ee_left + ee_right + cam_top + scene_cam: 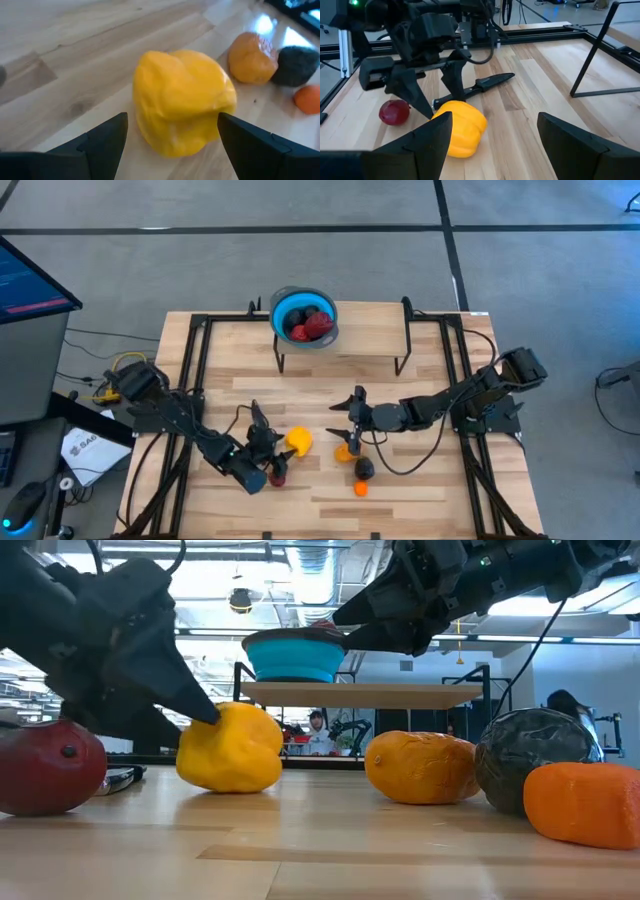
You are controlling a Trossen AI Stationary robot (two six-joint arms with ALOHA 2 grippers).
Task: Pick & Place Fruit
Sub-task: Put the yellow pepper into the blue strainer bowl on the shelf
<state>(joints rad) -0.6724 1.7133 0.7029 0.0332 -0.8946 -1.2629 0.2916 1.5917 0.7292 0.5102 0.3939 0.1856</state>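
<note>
A larger yellow fruit (182, 102) lies on the wooden table (420, 410), left of centre near the front; it also shows in the high view (298, 441). My left gripper (172, 117) is open, one finger on either side of the yellow fruit, low over the table (270, 436). A red fruit (277, 472) lies just nearer than it. My right gripper (495, 117) is open and empty above the table's middle (350, 408). An orange fruit (345, 450), a black fruit (364, 469) and a small orange fruit (361, 489) lie below it. Red fruits rest in the blue bowl (305, 318). My left gripper has one fingertip (205, 712) right at the yellow fruit's upper side (232, 720), coming slanting down from the table's left. I cannot tell whether it touches. The fruit rests on the table.
The blue bowl stands on a raised wooden shelf (370, 693) with black legs at the table's far middle. A black-handled knife (482, 84) lies on the table just beyond the yellow fruit. Black frame rails (195, 370) run along both sides. Cables trail from the right arm.
</note>
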